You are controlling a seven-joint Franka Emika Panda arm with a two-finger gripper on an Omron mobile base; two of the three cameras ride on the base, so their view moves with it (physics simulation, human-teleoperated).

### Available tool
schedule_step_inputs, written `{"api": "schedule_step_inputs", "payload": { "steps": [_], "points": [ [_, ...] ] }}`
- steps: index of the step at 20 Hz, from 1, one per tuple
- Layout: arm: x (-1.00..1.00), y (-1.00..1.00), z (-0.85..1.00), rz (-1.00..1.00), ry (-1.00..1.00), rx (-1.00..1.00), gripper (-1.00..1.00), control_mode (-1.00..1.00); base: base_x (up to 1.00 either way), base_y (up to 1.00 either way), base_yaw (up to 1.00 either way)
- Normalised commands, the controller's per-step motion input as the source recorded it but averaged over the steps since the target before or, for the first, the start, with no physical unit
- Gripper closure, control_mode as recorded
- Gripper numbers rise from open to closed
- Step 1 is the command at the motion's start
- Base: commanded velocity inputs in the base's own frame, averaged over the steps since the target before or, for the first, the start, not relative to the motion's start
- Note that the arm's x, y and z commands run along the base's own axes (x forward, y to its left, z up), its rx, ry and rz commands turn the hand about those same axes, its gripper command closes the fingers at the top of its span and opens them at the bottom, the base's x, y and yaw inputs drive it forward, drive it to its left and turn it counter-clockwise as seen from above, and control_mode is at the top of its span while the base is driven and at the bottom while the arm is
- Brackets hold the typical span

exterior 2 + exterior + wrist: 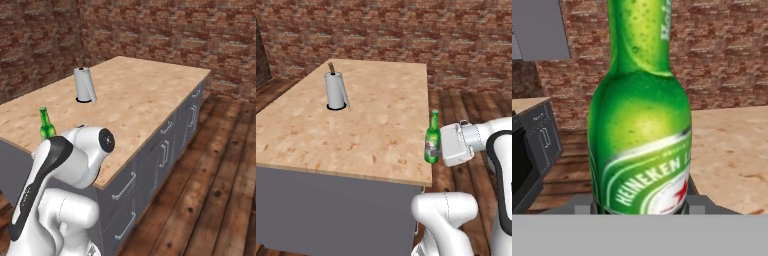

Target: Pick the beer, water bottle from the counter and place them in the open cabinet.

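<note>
My gripper [436, 150] is shut on the beer [432, 140], a slim green glass bottle with a pale label and green top. I hold it upright by its lower body at the right front corner of the counter [371, 130]. In the right base view the beer [46, 125] peeks out behind my arm, over the counter [145, 95]. Seen from the hand, the beer [639, 135] stands right in front of the gripper [643, 207]. The water bottle is out of view. A grey cabinet corner [539, 30] hangs at upper left; I cannot tell whether it is the open cabinet.
A grey paper-towel roll [336, 90] on a round base stands mid-left on the counter. Grey drawer fronts [165, 145] line the counter's side above a wooden floor. A dark appliance [529, 155] sits at the left in the hand view. Brick walls close the room.
</note>
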Motion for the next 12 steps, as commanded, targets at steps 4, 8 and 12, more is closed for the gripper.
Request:
{"api": "schedule_step_inputs", "payload": {
  "steps": [4,8,12],
  "points": [
    [-0.1,0.19,0.0,0.0,0.0,0.0,1.0,-1.0,0.0,0.0,0.0],
    [-0.12,0.26,0.0,-0.01,-0.01,0.0,1.0,1.0,-0.13,0.39,0.0],
    [0.0,0.0,0.0,0.0,0.0,0.0,1.0,1.0,-0.05,0.99,0.24]
  ]
}}
